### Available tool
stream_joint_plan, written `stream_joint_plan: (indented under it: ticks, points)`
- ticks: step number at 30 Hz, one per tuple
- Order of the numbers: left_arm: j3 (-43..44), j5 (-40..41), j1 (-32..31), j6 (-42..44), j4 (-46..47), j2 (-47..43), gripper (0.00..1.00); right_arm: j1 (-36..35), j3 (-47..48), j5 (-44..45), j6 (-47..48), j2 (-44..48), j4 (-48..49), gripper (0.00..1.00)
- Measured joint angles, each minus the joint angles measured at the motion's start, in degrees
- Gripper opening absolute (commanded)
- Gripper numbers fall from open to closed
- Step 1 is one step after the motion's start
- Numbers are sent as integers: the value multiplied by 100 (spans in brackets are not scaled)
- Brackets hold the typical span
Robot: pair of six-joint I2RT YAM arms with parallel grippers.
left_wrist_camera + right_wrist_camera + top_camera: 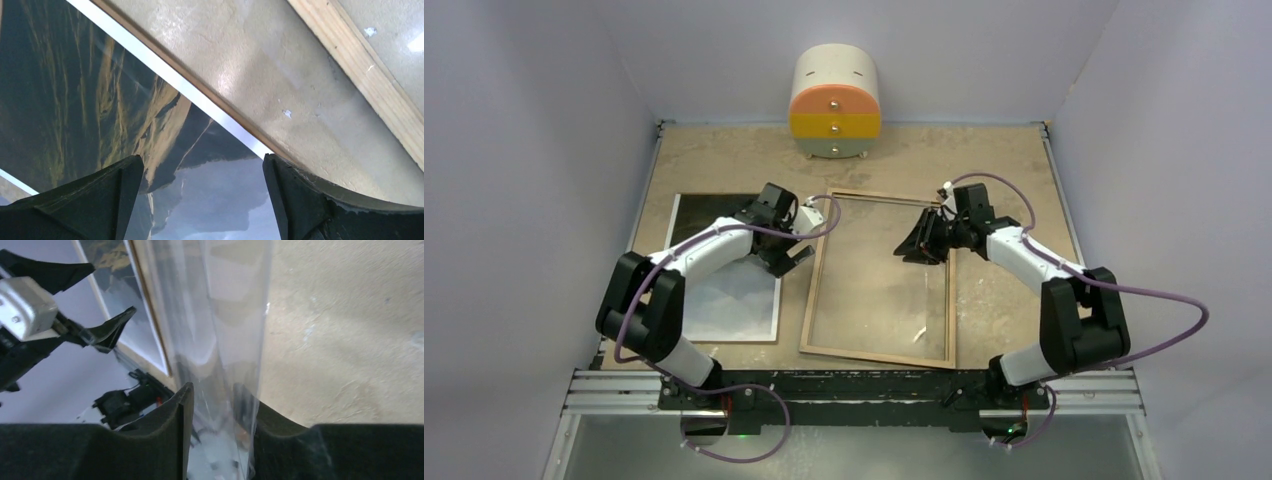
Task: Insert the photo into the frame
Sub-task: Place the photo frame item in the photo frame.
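Hovering with jaws spread, the left gripper (pixel 201 160) faces a probably flimsy, slippery photo (pixel 75 100). It is best pinched at its white edge. The right gripper (pixel 215 390) has a clear sheet between its fingers.

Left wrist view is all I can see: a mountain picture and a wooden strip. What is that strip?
Observer: That is the frame, lying wood side up beside the photo.
Operator: Is the other arm doing anything?
Observer: The right gripper is over the frame's right side, a clear sheet between its fingers.
Operator: Anything else on the table?
Observer: A small drawer unit at the far edge.
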State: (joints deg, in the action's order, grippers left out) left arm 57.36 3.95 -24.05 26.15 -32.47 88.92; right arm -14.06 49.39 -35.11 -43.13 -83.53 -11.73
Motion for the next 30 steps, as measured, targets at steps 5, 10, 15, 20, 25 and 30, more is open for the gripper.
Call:
stream_joint_plan:
  ticks: [5,10,15,20,25,30]
  points:
    - [-4,278,-184,0,247,160,97,0,-94,345,306,-203,-2,85]
    - [-13,509,-181,68,439,238,97,0,-208,944,557,-201,-396,99]
    - [-13,581,-184,111,483,238,97,15,-315,1355,656,-4,-640,99]
    - [-13,595,-184,151,479,238,98,15,-518,1464,647,584,-960,99]
    - [-15,590,-186,151,457,238,98,15,-748,1449,654,907,-1123,99]
    - [-85,575,-199,146,459,236,98,15,-1049,1366,671,931,-1331,99]
